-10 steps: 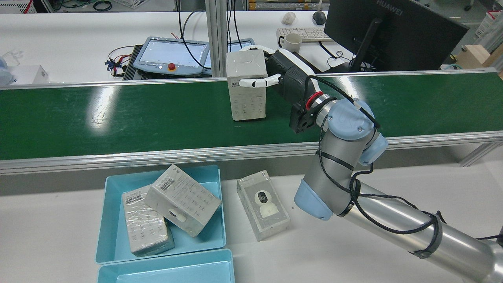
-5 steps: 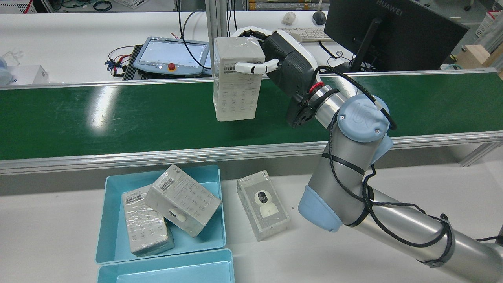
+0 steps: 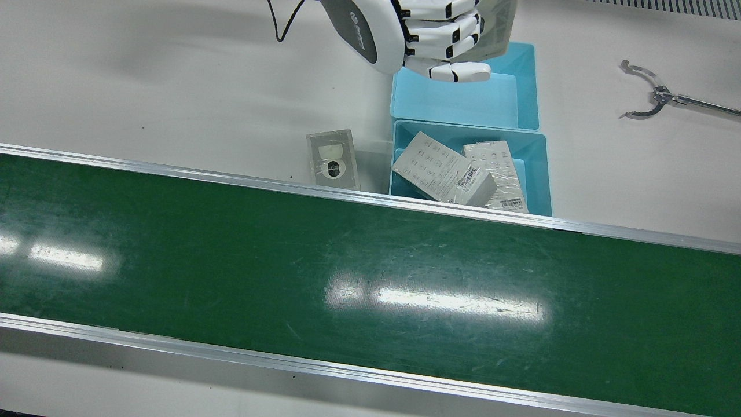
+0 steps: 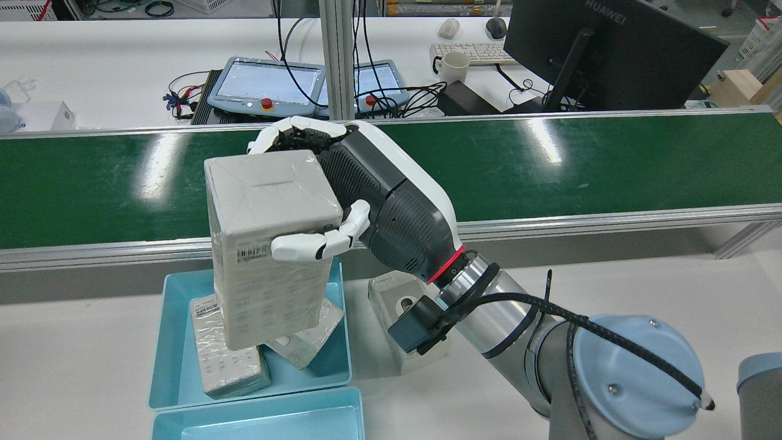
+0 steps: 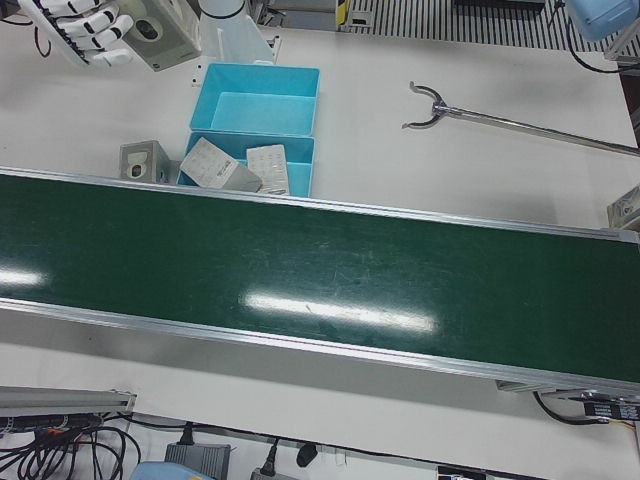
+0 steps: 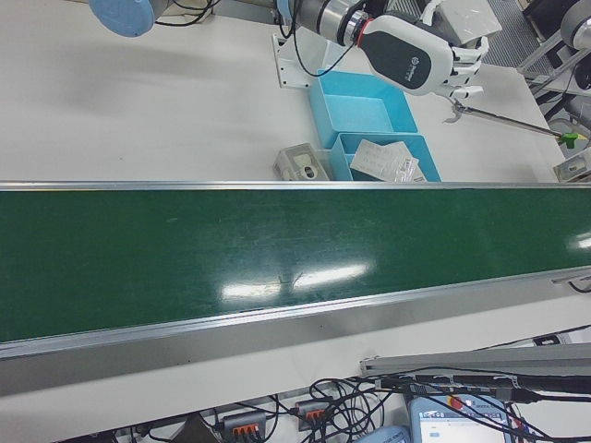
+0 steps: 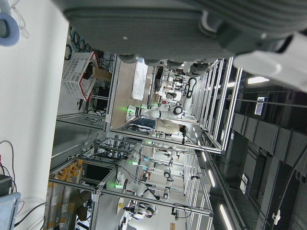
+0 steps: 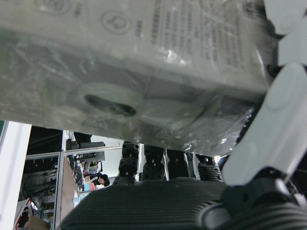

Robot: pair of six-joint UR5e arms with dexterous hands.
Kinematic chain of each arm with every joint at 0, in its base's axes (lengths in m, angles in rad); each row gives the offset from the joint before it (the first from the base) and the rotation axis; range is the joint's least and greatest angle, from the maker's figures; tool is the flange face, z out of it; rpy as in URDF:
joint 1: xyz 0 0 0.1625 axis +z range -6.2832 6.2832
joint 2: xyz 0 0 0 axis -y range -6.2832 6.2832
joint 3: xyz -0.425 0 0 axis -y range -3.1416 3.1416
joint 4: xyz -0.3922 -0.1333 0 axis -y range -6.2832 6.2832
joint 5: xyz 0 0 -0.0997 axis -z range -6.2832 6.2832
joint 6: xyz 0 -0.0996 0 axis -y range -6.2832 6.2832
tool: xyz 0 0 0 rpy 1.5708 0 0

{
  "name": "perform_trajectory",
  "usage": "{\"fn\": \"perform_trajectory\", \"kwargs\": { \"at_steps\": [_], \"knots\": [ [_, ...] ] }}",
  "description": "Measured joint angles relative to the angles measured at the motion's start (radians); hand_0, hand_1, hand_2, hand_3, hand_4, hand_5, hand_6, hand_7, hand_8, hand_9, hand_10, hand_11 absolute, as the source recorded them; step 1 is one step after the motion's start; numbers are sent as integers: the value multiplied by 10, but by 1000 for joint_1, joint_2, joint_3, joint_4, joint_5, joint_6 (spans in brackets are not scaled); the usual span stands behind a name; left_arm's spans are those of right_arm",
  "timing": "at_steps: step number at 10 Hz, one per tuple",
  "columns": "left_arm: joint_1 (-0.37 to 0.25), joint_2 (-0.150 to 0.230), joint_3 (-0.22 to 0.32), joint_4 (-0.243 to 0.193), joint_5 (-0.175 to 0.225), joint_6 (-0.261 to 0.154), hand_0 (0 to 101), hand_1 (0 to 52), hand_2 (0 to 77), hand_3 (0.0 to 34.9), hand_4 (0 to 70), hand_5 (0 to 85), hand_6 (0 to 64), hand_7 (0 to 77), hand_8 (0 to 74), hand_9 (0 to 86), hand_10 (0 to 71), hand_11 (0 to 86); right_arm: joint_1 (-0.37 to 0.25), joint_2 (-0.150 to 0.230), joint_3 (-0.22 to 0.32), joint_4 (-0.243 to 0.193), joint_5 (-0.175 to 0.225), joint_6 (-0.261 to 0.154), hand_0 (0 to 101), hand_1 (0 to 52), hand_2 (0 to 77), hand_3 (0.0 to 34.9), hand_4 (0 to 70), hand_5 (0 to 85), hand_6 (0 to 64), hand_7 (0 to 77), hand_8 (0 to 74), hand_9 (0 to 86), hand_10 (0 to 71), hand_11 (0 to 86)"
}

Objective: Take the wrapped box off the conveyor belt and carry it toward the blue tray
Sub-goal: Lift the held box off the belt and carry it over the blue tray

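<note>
My right hand (image 4: 379,201) is shut on the wrapped box (image 4: 269,244), a white box in clear film, held upright in the air. In the rear view the box hangs over the near belt rail and the blue tray (image 4: 165,342). The front view shows the right hand (image 3: 405,29) and the box (image 3: 498,23) at the top edge, above the trays. The right hand view is filled by the box (image 8: 144,62) against the palm. The green conveyor belt (image 4: 611,165) carries nothing. The left hand view shows only part of the left hand (image 7: 168,28).
The blue tray holds two wrapped boxes (image 3: 446,171). A second, empty blue tray (image 3: 463,104) adjoins it. Another wrapped box with a camera picture (image 3: 333,159) lies on the table beside the trays. A metal grabber tool (image 3: 654,95) lies on the white table.
The right hand has lifted the box off the belt and carried it back toward the robot and to the left, from over the belt to above the blue tray.
</note>
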Motion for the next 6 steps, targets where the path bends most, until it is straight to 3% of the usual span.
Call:
{"fn": "perform_trajectory", "kwargs": {
  "at_steps": [1,3,4,5,6],
  "knots": [
    [0,0,0,0,0,0,0,0,11,0,5,5,5,5,5,0,0,0,-41,-12,26,-3,14,-28,464,27,338,0,360,409,289,589,322,475,142,202],
    [0,0,0,0,0,0,0,0,5,0,0,5,5,5,5,0,0,0,-100,-31,44,-16,21,-47,464,27,344,0,365,415,289,589,300,453,120,196],
    [0,0,0,0,0,0,0,0,5,0,5,5,0,5,5,0,5,0,-127,-37,46,-22,22,-50,472,22,349,50,365,415,284,671,235,393,104,153],
    [0,0,0,0,0,0,0,0,11,0,5,5,5,5,5,0,5,0,-152,-41,47,-24,23,-52,472,22,349,50,365,415,284,671,235,393,104,153],
    [0,0,0,0,0,0,0,0,11,0,5,5,5,5,5,0,5,0,-176,-43,47,-26,24,-52,478,27,344,91,365,415,251,671,33,229,71,120]
  ]
}}
